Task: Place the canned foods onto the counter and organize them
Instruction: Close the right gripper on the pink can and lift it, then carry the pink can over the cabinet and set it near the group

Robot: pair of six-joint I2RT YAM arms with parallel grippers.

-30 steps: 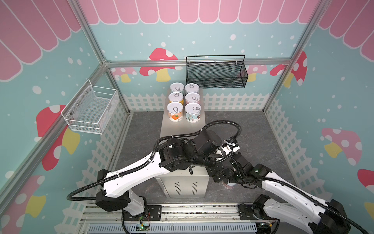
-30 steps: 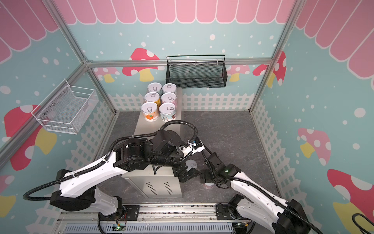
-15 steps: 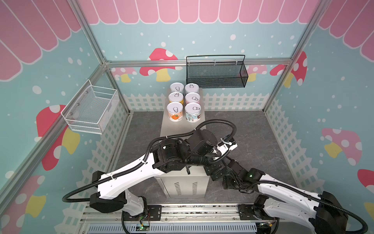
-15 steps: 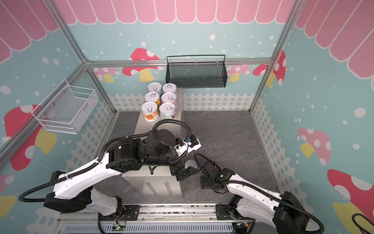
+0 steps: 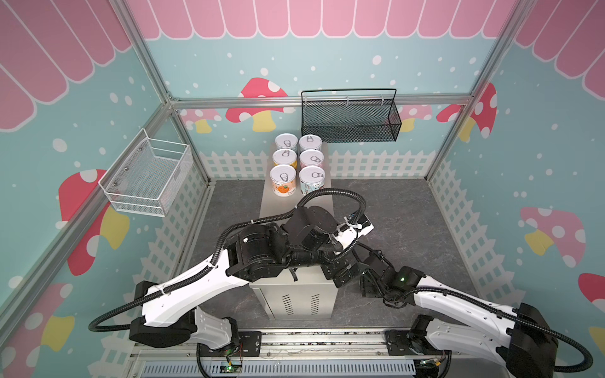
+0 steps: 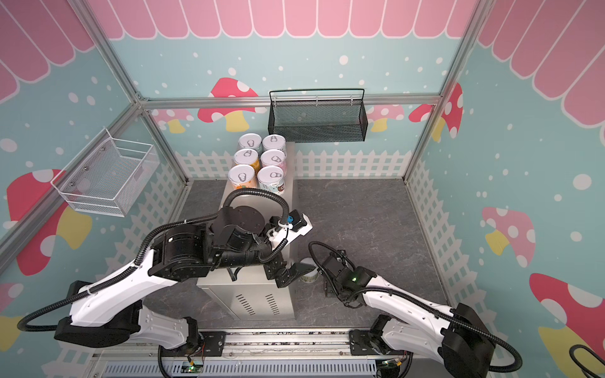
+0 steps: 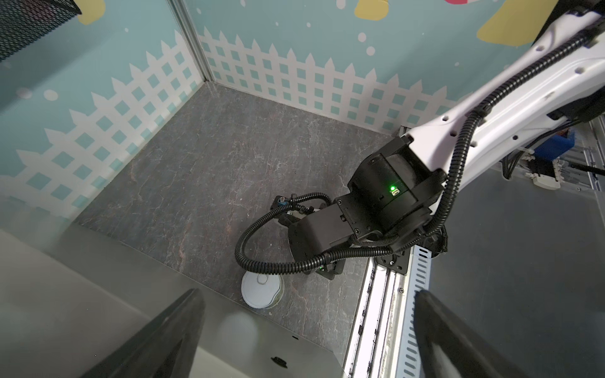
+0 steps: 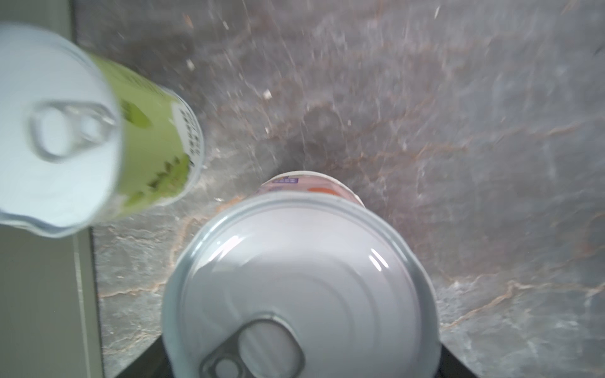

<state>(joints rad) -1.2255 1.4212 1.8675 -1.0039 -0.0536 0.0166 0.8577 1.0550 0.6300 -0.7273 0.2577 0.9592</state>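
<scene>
In both top views six cans [image 5: 284, 158] stand in two columns of three at the 12 o'clock end of the tabletop [image 5: 294, 206]. In a top view the left end effector [image 6: 291, 273] hangs off the 6 o'clock end, and a green can [image 6: 310, 274] peeks out on the floor [image 6: 360, 212] toward 3 o'clock.

The left wrist view adds that this end effector's fingers [image 7: 163, 343] are spread wide. The right arm [image 7: 523, 88] hides any second can.

Only the right wrist view shows the pink can [image 8: 301, 278], upright. The right end effector [image 8: 294, 366] clamps it between dark fingers [image 8: 140, 366], and the green can stands near, apart.
</scene>
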